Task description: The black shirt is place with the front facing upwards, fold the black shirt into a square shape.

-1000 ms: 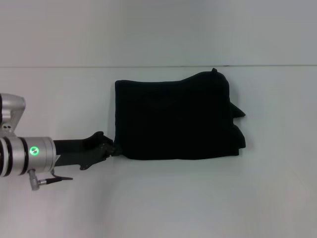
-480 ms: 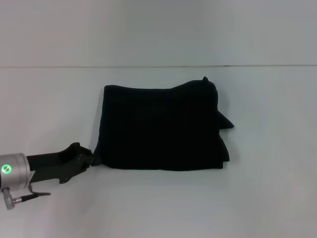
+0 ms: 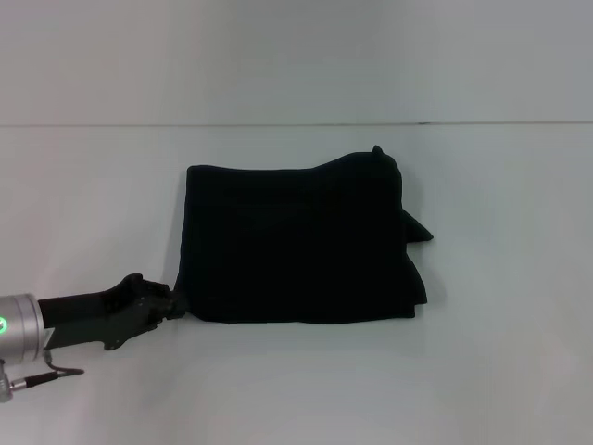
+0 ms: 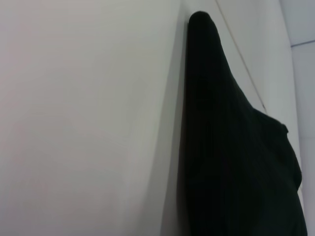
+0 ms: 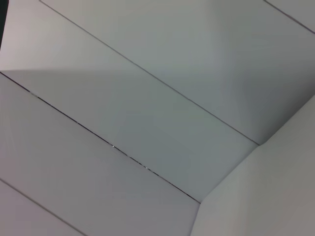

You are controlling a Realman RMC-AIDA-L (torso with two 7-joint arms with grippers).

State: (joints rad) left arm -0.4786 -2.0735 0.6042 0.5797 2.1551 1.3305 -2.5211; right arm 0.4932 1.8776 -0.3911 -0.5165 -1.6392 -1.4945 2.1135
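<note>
Left gripper (image 3: 174, 302) seems pinched on the black shirt (image 3: 296, 243) at its near-left corner; we judge it soft, limp (corners suit gripping).

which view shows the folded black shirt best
The head view: the whole black shirt lies folded on the white table, the left gripper at its near left corner. The left wrist view shows only one edge up close; the right wrist view shows none.
</note>
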